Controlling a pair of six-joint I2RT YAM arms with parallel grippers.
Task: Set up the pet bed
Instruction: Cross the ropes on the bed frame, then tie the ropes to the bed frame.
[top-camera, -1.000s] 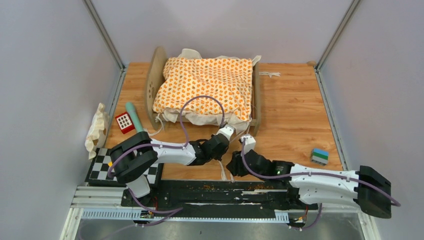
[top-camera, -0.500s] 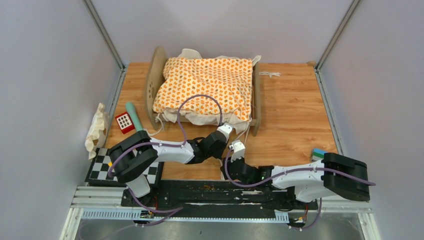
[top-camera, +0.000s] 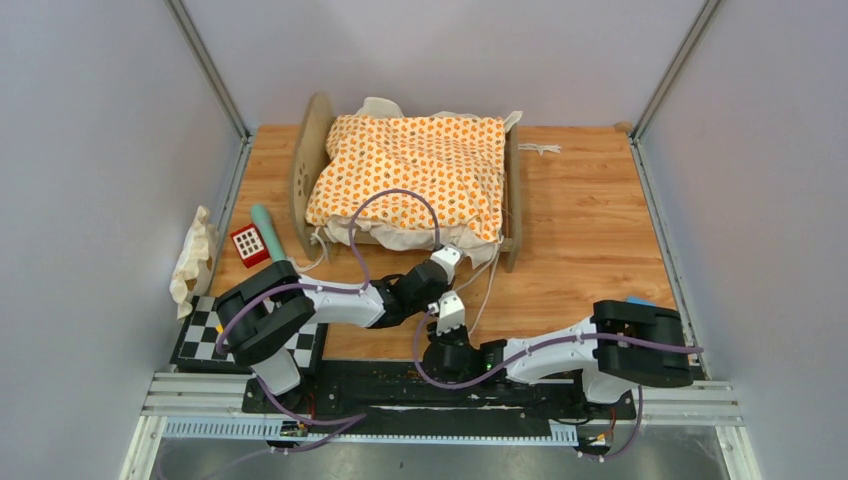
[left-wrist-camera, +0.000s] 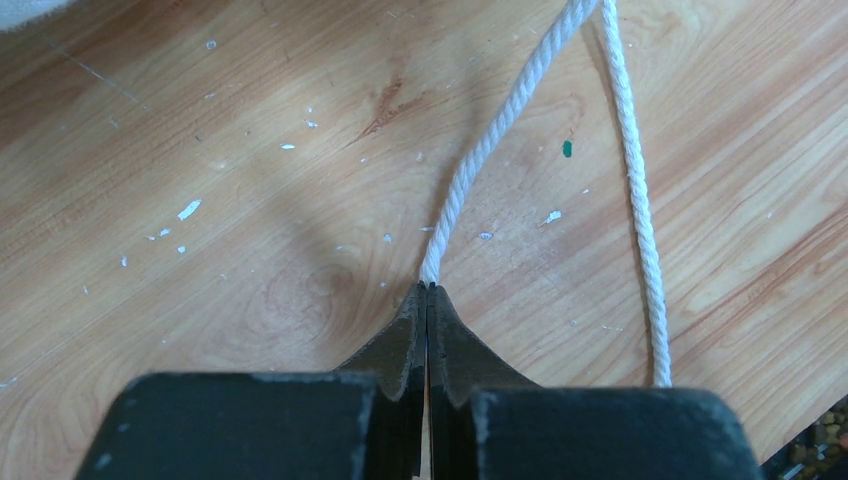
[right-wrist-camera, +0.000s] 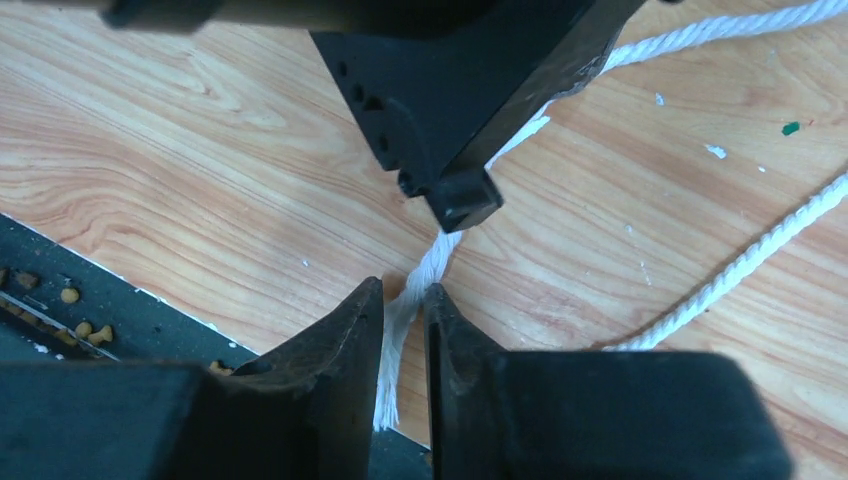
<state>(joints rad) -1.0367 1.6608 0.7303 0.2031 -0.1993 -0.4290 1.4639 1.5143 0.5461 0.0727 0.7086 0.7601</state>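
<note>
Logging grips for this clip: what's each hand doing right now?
Left hand: closed on the white cord.
Right hand: jaws around the same cord; grip cannot be told.

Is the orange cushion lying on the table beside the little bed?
No, the orange cushion lies on the pet bed, between its two wooden end boards.

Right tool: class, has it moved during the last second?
Yes: the right tool went left and drew back, away from the pet bed, whose right end board it was near.
</note>
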